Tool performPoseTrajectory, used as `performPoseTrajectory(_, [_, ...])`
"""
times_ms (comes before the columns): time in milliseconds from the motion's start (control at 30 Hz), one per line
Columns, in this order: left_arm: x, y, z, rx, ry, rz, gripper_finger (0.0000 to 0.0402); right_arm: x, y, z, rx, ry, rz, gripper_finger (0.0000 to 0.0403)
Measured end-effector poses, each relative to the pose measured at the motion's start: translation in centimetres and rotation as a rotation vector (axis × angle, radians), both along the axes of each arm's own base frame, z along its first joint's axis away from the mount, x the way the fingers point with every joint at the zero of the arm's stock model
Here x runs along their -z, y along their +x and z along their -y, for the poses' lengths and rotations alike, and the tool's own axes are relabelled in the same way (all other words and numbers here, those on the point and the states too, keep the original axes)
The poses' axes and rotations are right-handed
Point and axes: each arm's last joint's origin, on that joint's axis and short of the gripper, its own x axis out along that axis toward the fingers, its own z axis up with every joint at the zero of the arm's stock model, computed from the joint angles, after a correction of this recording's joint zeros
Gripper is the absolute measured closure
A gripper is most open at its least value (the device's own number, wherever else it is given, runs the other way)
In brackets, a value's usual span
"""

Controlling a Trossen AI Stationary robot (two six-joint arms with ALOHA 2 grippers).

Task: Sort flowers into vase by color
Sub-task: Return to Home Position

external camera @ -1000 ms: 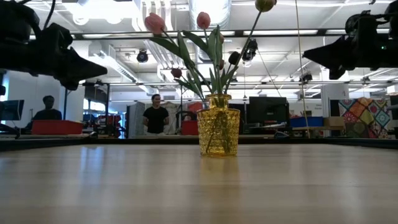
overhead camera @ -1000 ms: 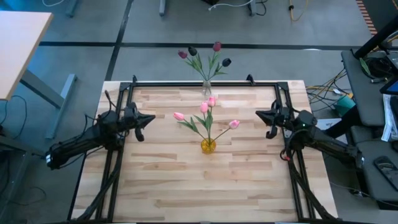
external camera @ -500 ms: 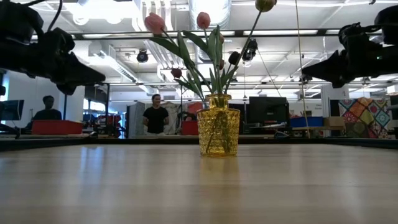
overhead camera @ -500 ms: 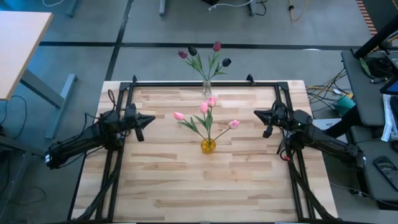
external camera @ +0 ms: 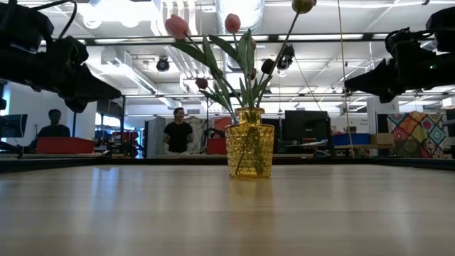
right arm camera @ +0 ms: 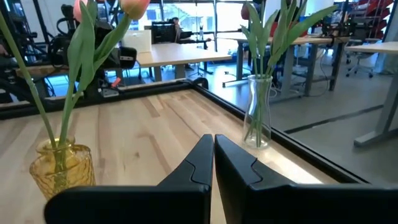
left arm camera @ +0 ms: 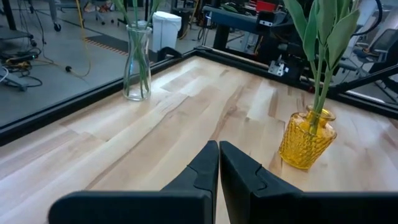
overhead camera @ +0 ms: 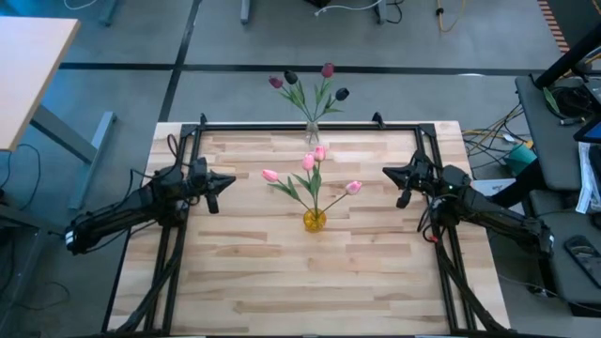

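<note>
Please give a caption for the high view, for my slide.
Pink tulips in yellow vase, dark tulips in clear vase; left gripper and right gripper shut, empty.

A vase (overhead camera: 315, 221) stood on the tabletop (overhead camera: 282, 282) near its middle, with four tulips (overhead camera: 308, 161) in it, fanning out to left and right. Straight behind it, at the middle of the rear edge, stood a second vase (overhead camera: 312, 134) holding the other four tulips (overhead camera: 327, 70); the two vases were well apart. The left gripper (overhead camera: 230, 180) hung above the tabletop between the left edge and the middle vase (the right gripper (overhead camera: 387, 173) likewise on the right-edge side), each pointing inward.
</note>
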Motion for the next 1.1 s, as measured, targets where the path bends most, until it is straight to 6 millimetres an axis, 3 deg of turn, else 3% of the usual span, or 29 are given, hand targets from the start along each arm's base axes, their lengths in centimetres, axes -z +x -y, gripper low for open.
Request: performPoseTrajectory(1100, [0.21,0.16,-0.06,0.001,-0.009,-0.023,0.0402,0.04,0.00,0.00,-0.002,0.001,-0.002,0.0394])
